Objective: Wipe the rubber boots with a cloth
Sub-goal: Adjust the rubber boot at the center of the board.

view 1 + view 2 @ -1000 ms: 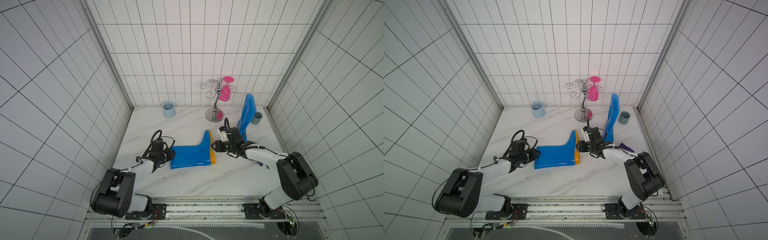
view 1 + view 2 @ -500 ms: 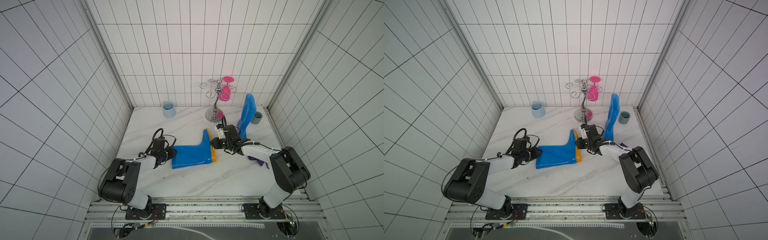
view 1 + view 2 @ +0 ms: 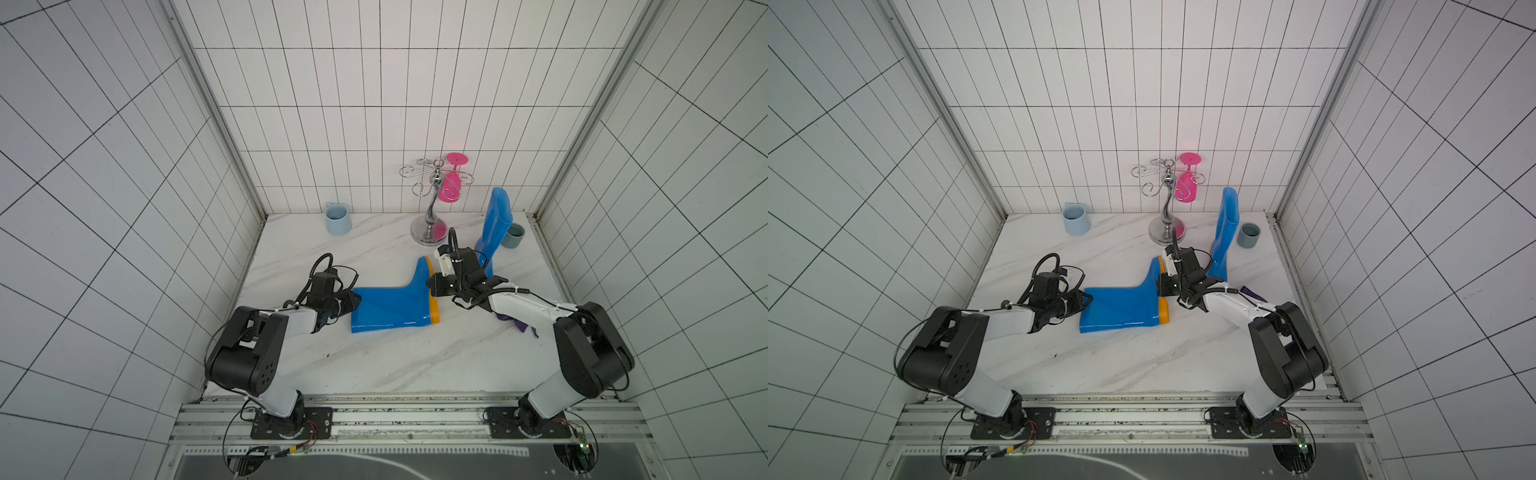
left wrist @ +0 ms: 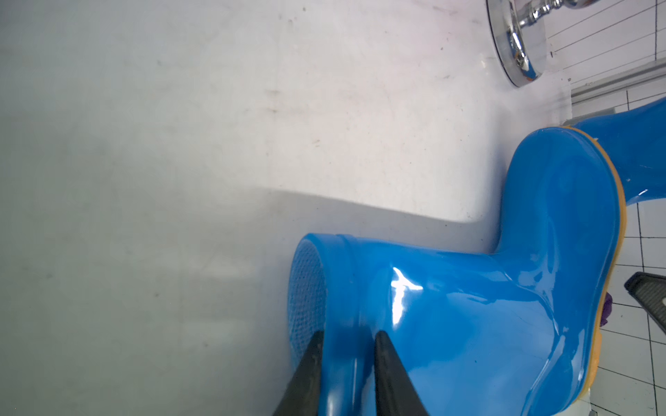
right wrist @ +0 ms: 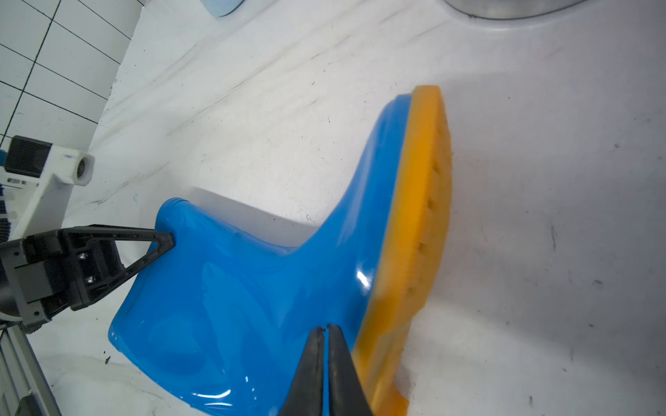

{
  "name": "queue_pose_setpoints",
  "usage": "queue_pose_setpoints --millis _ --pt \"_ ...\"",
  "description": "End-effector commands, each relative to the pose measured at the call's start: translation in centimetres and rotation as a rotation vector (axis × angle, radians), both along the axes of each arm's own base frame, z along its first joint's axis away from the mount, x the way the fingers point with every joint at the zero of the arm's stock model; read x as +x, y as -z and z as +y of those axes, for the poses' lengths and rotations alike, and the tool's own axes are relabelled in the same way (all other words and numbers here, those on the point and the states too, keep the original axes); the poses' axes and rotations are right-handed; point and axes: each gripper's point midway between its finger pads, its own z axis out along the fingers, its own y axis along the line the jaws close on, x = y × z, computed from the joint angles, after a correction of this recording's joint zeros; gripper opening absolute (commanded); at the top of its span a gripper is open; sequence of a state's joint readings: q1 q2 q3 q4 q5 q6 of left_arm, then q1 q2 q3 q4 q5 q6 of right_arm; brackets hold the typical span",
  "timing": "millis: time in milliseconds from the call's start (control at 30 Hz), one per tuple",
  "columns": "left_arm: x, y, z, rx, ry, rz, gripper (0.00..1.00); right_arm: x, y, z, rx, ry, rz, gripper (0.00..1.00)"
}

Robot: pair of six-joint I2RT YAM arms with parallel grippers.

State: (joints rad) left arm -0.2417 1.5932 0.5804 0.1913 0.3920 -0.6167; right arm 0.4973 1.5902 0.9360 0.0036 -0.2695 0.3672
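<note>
One blue rubber boot (image 3: 390, 307) lies on its side mid-table, its orange sole (image 5: 414, 234) facing right. The other boot (image 3: 494, 226) stands upright at the back right. My left gripper (image 4: 347, 338) is shut on the rim of the lying boot's shaft, one finger inside the opening and one outside; in a top view it (image 3: 353, 301) sits at the boot's left end. My right gripper (image 5: 326, 329) is shut with nothing between its fingers, its tips at the middle of the lying boot's foot beside the sole. The purple cloth (image 3: 1252, 293) lies on the table, partly hidden under my right forearm.
A light blue mug (image 3: 337, 219) stands at the back left. A chrome glass stand (image 3: 432, 208) with a pink glass (image 3: 451, 189) hanging on it is at the back middle. A grey cup (image 3: 514, 236) sits behind the upright boot. Tiled walls close three sides.
My right gripper has shut and barely moved. My left gripper has tightened a little on the shaft rim.
</note>
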Motion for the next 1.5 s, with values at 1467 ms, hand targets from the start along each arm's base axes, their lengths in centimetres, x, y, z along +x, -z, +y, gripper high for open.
queue_pose_setpoints --millis 1467 --pt "-2.2 1.7 0.1 -0.011 0.097 0.044 0.0 -1.6 -1.3 -6.4 -0.127 0.155 0.003 0.31"
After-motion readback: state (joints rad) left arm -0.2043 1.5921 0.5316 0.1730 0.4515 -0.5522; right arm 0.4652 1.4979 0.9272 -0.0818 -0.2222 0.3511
